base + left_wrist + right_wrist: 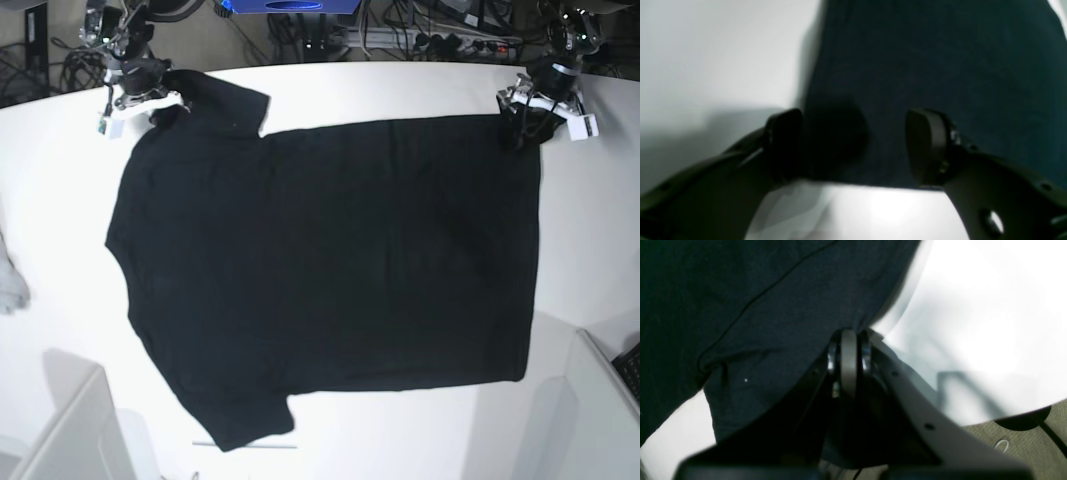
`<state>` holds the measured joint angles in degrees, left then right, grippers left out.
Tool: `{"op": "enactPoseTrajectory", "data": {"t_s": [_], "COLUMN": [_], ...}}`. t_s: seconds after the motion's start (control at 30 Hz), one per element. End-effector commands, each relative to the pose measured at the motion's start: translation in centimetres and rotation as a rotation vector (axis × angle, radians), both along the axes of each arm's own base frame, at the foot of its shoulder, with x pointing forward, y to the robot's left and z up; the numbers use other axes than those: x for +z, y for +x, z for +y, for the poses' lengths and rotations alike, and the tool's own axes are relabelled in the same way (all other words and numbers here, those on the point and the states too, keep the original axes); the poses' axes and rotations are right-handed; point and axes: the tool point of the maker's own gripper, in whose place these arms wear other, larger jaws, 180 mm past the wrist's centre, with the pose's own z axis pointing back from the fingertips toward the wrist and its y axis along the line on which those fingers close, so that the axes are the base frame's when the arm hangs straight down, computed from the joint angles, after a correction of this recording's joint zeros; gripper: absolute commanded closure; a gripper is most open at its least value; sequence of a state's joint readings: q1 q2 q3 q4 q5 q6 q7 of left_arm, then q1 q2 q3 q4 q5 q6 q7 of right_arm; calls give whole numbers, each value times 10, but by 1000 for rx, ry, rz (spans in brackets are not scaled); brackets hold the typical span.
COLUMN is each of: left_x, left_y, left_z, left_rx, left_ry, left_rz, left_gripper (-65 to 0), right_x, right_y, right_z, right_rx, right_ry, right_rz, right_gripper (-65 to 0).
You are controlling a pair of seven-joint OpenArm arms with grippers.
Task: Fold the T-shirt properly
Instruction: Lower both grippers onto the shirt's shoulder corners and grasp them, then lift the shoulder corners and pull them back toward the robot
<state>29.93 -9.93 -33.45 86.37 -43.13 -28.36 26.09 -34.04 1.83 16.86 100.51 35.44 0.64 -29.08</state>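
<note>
Black T-shirt (pixel 330 270) spread flat on white table (pixel 60 200), right gripper (pixel 848 340) clamped on sleeve edge, left gripper (pixel 853 143) with jaws apart over hem corner.

Plain black T-shirt (pixel 330 270) on white table (pixel 400 90).

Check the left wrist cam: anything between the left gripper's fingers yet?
Left wrist view: the left gripper stands open, and between its fingers lies the T-shirt corner, not yet pinched, with white table beside it.
</note>
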Motion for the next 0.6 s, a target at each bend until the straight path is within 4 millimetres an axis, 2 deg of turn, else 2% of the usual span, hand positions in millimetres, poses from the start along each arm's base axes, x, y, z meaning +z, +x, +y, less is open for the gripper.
{"op": "enactPoseTrajectory", "data": {"t_s": [0.0, 0.17, 0.27, 0.4, 0.57], "left_x": [-9, -10, -9, -7, -6], "left_y": [-10, -8, -7, -9, -14], "left_z": [-1, 7, 7, 7, 18], "left_rx": [-15, 30, 29, 25, 0], "left_ry": [6, 14, 15, 21, 55], "left_rz": [62, 73, 69, 68, 91], "left_gripper": [-405, -137, -3, 0, 0], "right_x": [-9, -9, -8, -8, -3], "right_y": [-16, -16, -14, -15, -19], "right_z": [3, 3, 3, 2, -6], "right_rx": [17, 17, 16, 14, -3], "right_ry": [7, 7, 7, 4, -14], "right_rz": [72, 72, 68, 67, 61], "right_gripper": [0, 0, 0, 0, 0]}}
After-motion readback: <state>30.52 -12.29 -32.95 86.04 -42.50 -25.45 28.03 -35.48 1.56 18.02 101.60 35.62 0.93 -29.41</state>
